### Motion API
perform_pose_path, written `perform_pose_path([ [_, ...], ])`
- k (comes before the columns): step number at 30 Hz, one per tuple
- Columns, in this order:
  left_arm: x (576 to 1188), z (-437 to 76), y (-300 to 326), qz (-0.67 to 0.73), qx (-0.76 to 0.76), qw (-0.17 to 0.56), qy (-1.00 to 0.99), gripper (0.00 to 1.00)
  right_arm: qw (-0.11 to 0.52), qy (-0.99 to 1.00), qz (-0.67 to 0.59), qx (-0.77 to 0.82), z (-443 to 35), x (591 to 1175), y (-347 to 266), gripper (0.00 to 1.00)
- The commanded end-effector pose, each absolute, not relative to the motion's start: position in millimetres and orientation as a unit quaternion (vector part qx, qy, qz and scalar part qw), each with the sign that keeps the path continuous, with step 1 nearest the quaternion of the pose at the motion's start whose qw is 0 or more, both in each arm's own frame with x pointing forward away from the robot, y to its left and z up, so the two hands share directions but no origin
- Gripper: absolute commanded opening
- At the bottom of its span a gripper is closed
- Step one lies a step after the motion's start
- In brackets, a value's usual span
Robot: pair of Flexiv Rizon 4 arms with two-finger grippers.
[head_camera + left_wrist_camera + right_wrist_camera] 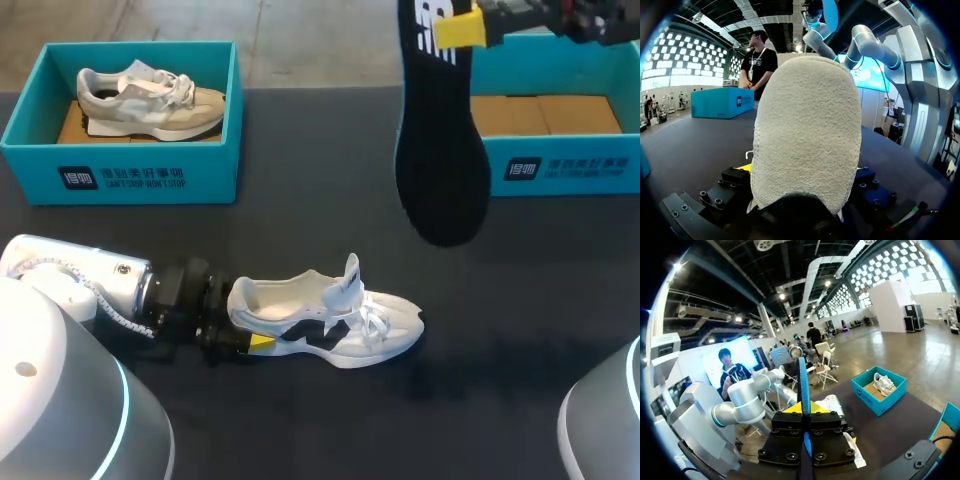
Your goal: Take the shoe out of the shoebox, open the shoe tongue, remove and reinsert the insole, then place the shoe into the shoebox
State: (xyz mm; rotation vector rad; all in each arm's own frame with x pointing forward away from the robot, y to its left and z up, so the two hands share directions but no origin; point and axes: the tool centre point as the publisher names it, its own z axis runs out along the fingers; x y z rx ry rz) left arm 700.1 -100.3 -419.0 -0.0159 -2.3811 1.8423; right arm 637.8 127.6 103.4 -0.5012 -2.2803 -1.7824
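Head view: right gripper [457, 28] clamps the insole [440, 150] aloft, left gripper [242, 325] pinches the shoe [340, 320] at its heel. Best feed the insole toe-first into the opening, heel steadied.

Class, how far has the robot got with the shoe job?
Done: white-and-black sneaker out on the table, tongue raised, black insole removed. In hand: right gripper holds the insole aloft; left gripper clamps the heel. Left: reinsert insole, return sneaker to the empty teal shoebox.

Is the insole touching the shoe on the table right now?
Apart. Head view: the insole hangs from the right gripper, with bare table showing between it and the shoe.
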Motion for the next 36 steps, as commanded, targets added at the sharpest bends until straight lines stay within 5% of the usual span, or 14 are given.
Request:
perform_pose_path([
  [1,701,-422,-100,0.611,-0.005,0.066,-0.789,0.0,0.097,-0.77,-0.606,-0.173,95,618,118,0.0],
  [36,701,-422,-100,0.611,-0.005,0.066,-0.789,0.0,0.114,-0.769,-0.594,-0.205,124,558,122,0.0],
])
